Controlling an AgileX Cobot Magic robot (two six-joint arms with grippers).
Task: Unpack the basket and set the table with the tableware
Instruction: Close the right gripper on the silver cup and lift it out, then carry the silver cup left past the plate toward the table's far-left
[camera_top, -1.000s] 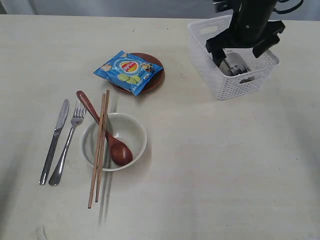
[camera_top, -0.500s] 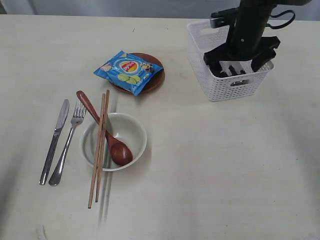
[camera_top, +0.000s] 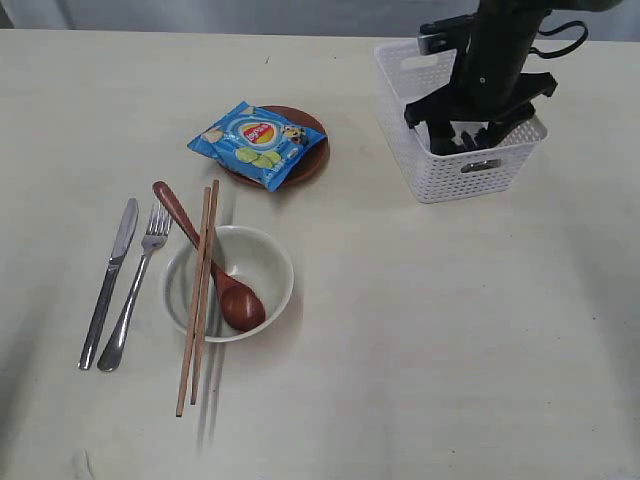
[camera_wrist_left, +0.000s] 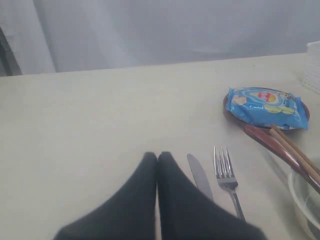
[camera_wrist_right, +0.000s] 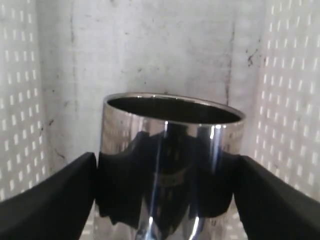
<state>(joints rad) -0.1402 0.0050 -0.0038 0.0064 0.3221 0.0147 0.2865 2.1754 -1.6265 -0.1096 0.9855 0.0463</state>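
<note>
Basket (camera_top: 470, 172) on table (camera_top: 450, 330), well apart from bowl (camera_top: 262, 255). Right gripper (camera_top: 468, 132) inside basket, fingers spread wide, one each side of upright steel cup (camera_wrist_right: 170, 150) on basket floor; they grip cup. Wooden spoon (camera_top: 240, 305) head in bowl, handle out over bowl rim. Two chopsticks (camera_top: 200, 300) across bowl rim. Fork (camera_top: 135, 290) just beside bowl, knife (camera_top: 108, 285) farther from bowl, past fork. Plate (camera_top: 310, 160) near bowl on basket side, blue snack bag (camera_top: 255, 143) on it. Left gripper (camera_wrist_left: 157, 160) pinched closed, empty, over table on knife side of bowl.

Two chopsticks (camera_top: 197, 300); one each of knife (camera_top: 108, 285), fork (camera_top: 135, 290), spoon (camera_top: 240, 300), bowl (camera_top: 272, 262), plate (camera_top: 315, 155), cup (camera_wrist_right: 170, 165), bag (camera_top: 257, 143), basket (camera_top: 450, 178).
</note>
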